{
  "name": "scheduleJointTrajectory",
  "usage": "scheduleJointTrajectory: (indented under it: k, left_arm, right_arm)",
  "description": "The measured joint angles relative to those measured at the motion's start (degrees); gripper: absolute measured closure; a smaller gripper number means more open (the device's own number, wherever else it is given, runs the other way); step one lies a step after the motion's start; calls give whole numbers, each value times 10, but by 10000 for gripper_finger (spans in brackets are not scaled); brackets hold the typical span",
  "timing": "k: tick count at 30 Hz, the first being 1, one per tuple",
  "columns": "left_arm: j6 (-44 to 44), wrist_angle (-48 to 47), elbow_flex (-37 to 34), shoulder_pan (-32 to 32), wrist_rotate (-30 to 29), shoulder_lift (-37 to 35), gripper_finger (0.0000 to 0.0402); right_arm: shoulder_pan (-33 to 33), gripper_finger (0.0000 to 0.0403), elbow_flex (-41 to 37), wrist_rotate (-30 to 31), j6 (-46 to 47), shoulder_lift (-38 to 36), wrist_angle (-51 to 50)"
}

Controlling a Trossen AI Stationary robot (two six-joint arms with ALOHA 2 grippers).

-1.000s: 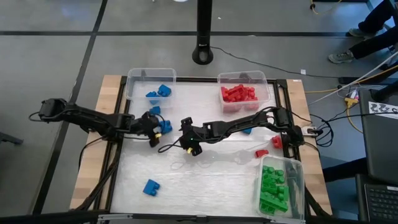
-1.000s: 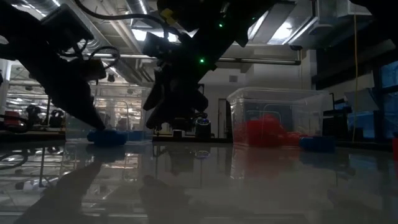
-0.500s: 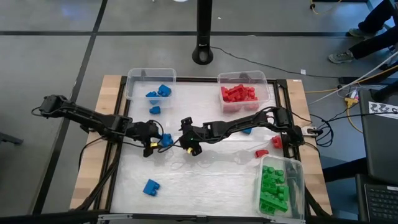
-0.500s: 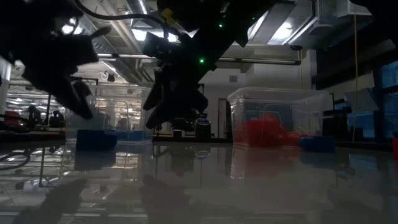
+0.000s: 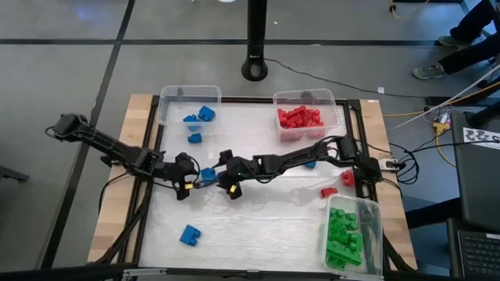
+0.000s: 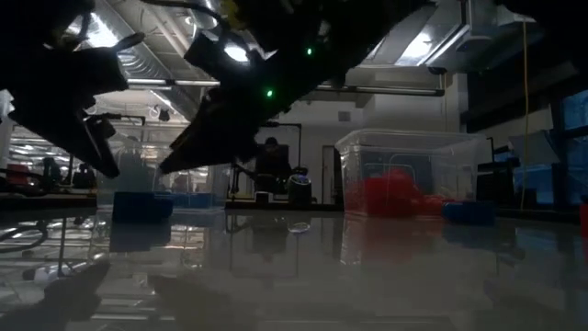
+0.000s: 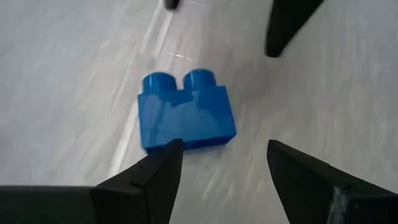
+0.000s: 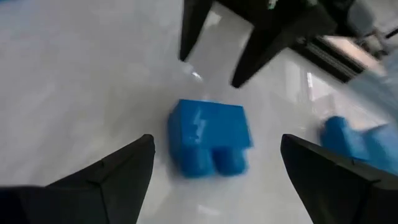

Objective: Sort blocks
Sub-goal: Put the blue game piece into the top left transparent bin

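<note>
Mostly sorted into bins; loose blue block [image 5: 208, 175] mid-desk sits between released left pincer [image 5: 186, 183] at 9 and released right pincer [image 5: 227, 184] at 3, ungrasped, several strays left.

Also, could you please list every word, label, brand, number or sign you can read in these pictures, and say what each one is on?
No text can be read in any view.
Black-and-white patterned tag beside the table's right edge: a printed marker pattern, too small to make out.
Blue block between the grippers: its studs and faces show no legible lettering.
Bins and arms: no labels visible.
</note>
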Motion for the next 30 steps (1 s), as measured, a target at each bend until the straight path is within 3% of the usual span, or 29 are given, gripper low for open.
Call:
scheduleJointTrajectory:
  k: [12,19,30]
  left_arm:
    - [-41,77,-88,-41,-77,1,178]
    - [10,212,-151,-32,-114,1,178]
    - [16,253,-177,-23,-117,1,178]
  right_arm:
    - [-37,56,0,-100,74,85,200]
    - [-44,56,0,-122,73,111,256]
    - [-49,56,6,-103,72,136,279]
